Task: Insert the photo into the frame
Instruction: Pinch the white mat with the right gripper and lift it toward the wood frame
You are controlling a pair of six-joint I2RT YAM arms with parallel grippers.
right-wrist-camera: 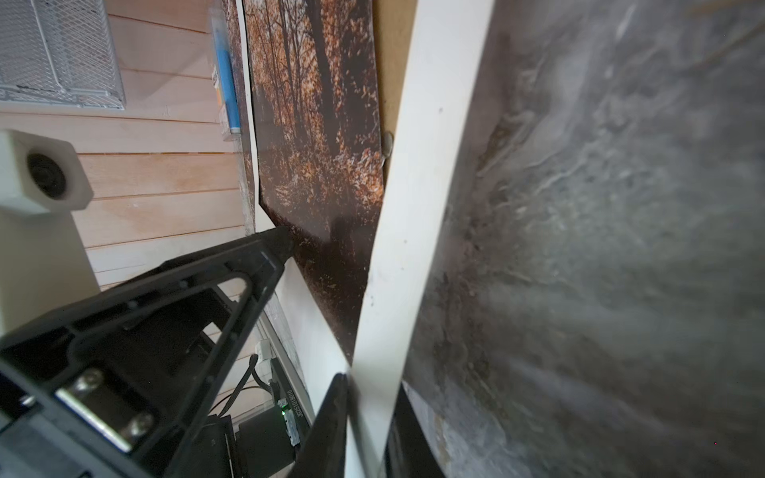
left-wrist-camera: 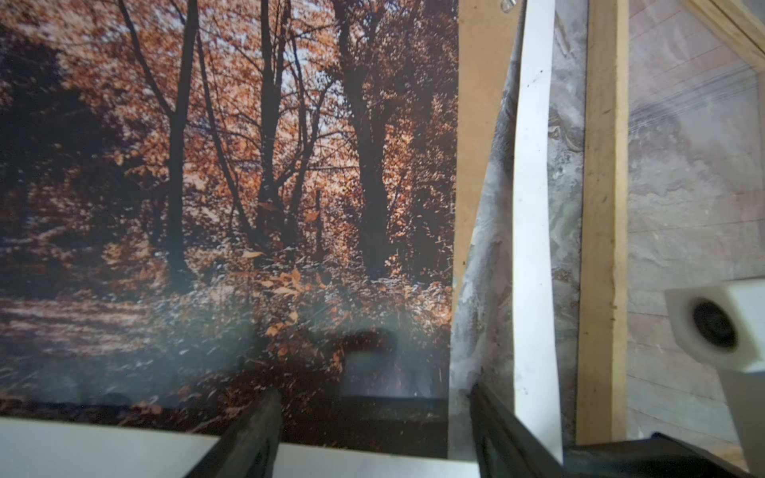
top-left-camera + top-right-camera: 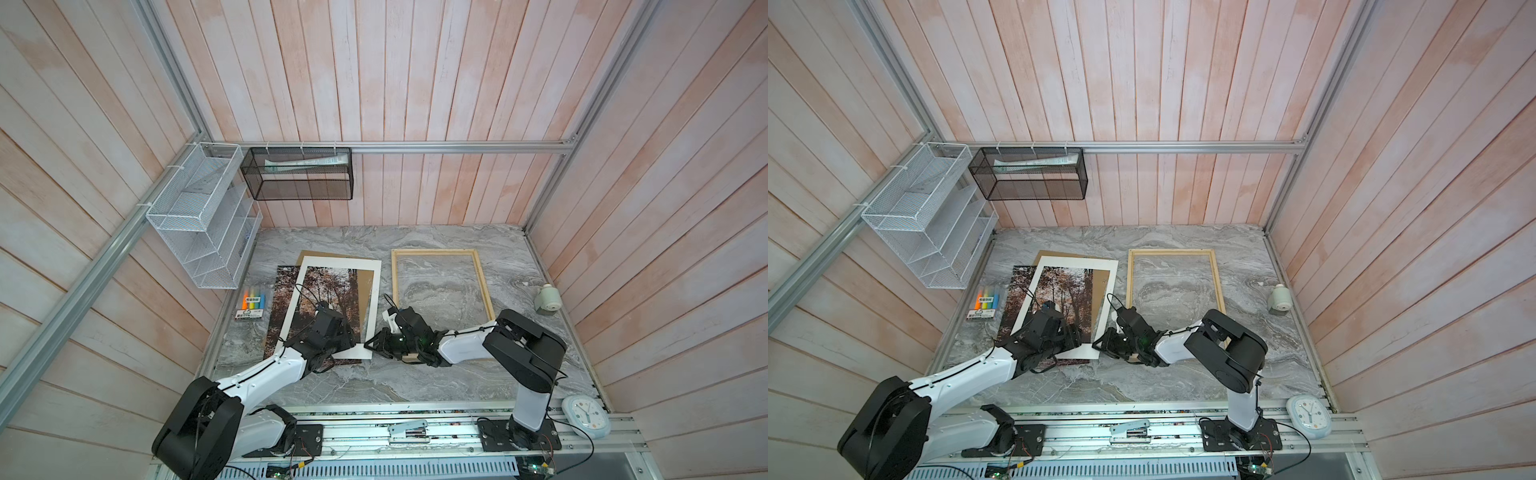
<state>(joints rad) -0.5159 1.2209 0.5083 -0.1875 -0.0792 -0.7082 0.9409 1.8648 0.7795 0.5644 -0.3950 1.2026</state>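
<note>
In both top views the photo (image 3: 284,303) lies flat at centre left, long axis running up the picture, overlapped by the white mat (image 3: 340,264). The frame (image 3: 434,251) sits empty to its right, parallel.

Left wrist view: the left gripper (image 2: 372,430) hovers wide open over the print's lower edge and is the nearer arm.

Right wrist view: the right gripper (image 1: 366,414) pinches the mat's strip, which is raised off the table (image 1: 579,248).

Judgement: once uncovered, the photo must travel rightward.
</note>
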